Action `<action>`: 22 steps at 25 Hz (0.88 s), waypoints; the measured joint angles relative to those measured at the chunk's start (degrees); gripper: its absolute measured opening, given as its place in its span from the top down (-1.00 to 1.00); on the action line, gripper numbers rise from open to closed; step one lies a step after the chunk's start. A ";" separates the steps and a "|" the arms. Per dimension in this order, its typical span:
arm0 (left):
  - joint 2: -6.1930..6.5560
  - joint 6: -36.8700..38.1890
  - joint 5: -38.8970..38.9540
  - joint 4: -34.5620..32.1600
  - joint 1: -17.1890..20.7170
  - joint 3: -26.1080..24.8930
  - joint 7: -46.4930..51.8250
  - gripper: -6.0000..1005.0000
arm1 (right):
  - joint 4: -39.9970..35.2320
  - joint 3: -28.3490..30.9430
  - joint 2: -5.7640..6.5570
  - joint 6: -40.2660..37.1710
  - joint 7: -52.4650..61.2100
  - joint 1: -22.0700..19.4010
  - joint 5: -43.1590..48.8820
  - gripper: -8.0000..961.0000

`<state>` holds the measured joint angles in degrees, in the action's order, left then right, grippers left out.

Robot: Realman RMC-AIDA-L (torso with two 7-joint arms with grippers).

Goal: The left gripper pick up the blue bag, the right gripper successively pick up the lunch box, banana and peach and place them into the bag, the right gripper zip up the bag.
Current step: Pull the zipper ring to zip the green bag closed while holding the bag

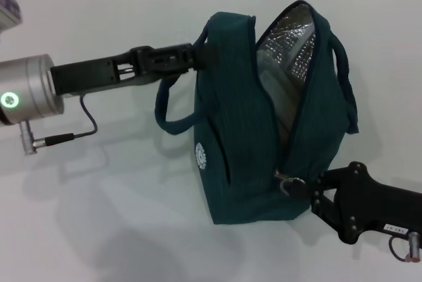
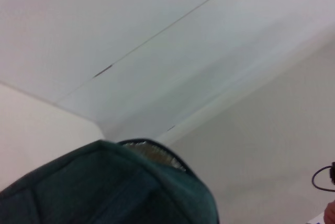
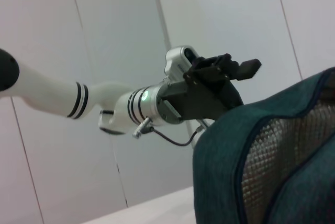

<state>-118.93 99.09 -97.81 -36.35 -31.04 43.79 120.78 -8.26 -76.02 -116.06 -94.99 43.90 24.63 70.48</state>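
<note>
Right gripper (image 1: pixel 304 190): nearest the robot, at the bag's near lower corner. Fingertips sit at the ring zipper pull (image 1: pixel 285 182); looks closed on it, tho the contact itself is partly hidden behind the black fingers.

Zipper pull: silver ring at the near end of the opening, touching the R gripper tips.

Blue bag (image 1: pixel 244 117): dark teal fabric, mid table (image 1: pixel 99 216), lying tilted w/ opening facing up and to the right. Mouth gapes wide at the far end, narrows toward the near end where the pull sits. Small white round logo (image 1: pixel 201 155) on the left-facing side. One loop handle (image 1: pixel 173 114) hangs on the left side, the other (image 1: pixel 348 91) on the right side.

Foil lining (image 1: pixel 293 41): silver, quilted, seen inside the far part of the opening; also close-up in R wrist view (image 3: pixel 272 156).

Contents: can't tell, inside too dark.

Left gripper (image 1: pixel 198 56): farther back, arm reaching in from the left, tips against the bag's far top edge by the left handle. Jaws partly open and opening there. Seen from R wrist view (image 3: pixel 230 75) above the bag rim.

L wrist view: only the bag's top corner (image 2: pixel 104 187) w/ a sliver of lining, wall behind.
</note>
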 joint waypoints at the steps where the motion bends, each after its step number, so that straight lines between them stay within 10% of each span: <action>1: -0.02 0.25 1.01 -0.09 0.40 0.00 -1.07 0.10 | 0.00 0.02 0.00 -0.38 -0.01 -0.01 -0.37 0.96; 6: -0.07 1.31 4.94 -0.38 2.33 -0.03 -5.20 -0.27 | -0.09 0.11 -0.05 -1.95 -0.63 -0.02 -2.30 0.96; 22: -0.34 4.57 10.35 -0.27 4.66 0.36 -13.95 -0.34 | -0.13 -0.60 0.17 0.64 0.65 -0.28 -2.62 0.96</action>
<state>-119.26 103.66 -87.46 -36.61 -26.38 44.16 106.83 -8.39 -76.61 -115.89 -94.35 44.55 24.34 67.86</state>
